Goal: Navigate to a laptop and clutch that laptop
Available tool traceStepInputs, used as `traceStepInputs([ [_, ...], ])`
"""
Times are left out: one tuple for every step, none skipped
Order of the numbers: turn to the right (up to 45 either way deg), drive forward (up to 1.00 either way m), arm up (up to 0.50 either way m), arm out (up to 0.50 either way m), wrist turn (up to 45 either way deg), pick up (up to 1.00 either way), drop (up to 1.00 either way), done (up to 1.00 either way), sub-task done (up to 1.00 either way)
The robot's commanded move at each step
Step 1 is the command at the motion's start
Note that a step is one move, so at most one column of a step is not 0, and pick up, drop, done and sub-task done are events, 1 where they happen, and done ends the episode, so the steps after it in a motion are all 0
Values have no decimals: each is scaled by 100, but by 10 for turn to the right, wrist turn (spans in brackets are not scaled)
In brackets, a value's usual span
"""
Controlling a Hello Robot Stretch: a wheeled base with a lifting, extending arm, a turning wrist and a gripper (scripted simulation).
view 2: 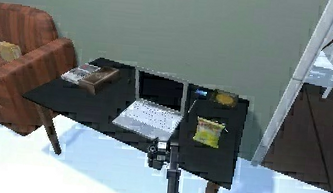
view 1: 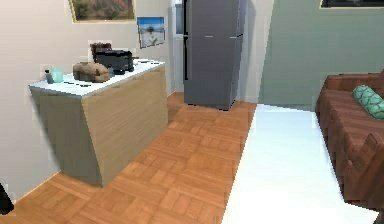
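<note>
An open laptop (view 2: 151, 107) with a dark screen and a silver keyboard stands in the middle of a black table (view 2: 84, 102) in the arm side view. The arm rises from the bottom edge, and the gripper (view 2: 156, 155) sits at the table's near edge, just in front of the laptop's front right corner. The tabletop lies behind the gripper's far end, so I cannot tell whether it holds anything.
On the table lie a stack of books (view 2: 89, 75), a yellow bag (view 2: 210, 131) and small items (view 2: 215, 96). A brown sofa (view 2: 7, 61) stands left, an open doorway (view 2: 326, 88) right. Ahead are a counter (view 1: 100, 110), fridge (view 1: 213, 52), white rug (view 1: 285, 165) and sofa (view 1: 355, 125).
</note>
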Motion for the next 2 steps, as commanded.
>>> traceStepInputs([
  [0, 0, 10, 0, 0, 0, 0, 0, 0],
  [0, 0, 0, 0, 0, 0, 0, 100, 0],
])
